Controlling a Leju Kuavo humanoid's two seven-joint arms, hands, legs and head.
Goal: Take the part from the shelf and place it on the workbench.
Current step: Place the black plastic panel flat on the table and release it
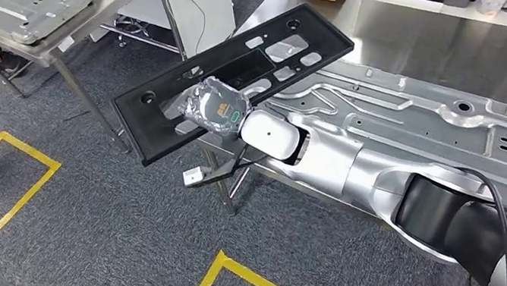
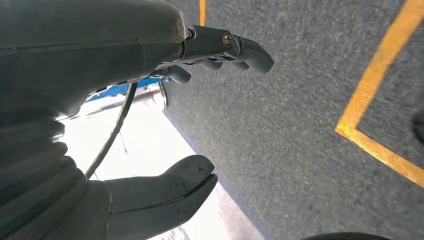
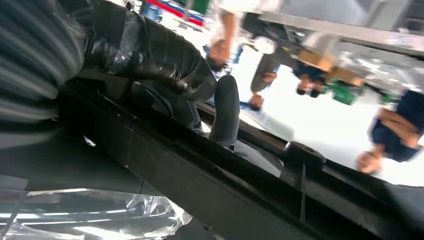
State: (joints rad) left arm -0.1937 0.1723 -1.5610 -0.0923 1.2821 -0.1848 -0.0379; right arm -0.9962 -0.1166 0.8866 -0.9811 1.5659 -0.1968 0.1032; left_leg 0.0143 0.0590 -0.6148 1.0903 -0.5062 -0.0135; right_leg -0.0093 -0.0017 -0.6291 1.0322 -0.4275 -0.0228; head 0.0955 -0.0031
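- Head view: the right hand (image 1: 221, 110), wrapped in clear plastic film, is clamped on the long black rectangular plastic panel with cut-out openings (image 1: 240, 76). The panel is carried tilted in the air, part of it over the near edge of the steel workbench (image 1: 401, 27) and the rest out over the grey carpet (image 1: 97, 244).
- Beyond the hand's wrist, a large pressed silver sheet-metal part (image 1: 417, 125) lies on the bench.
- Risk, as a judgement: the panel is gripped near its middle from one side only, so it could pivot or slip off the film-covered fingers; its low end could also catch the bench edge or the sheet-metal part when lowered.
- Right wrist view: dark fingers (image 3: 225, 112) are seen hooked over the panel's ribbed rim, a contact hidden from the head camera by the hand's back. People are seen standing in the background.
- Left wrist view: the left hand (image 2: 195, 105) is seen hanging over carpet, fingers apart, holding nothing.
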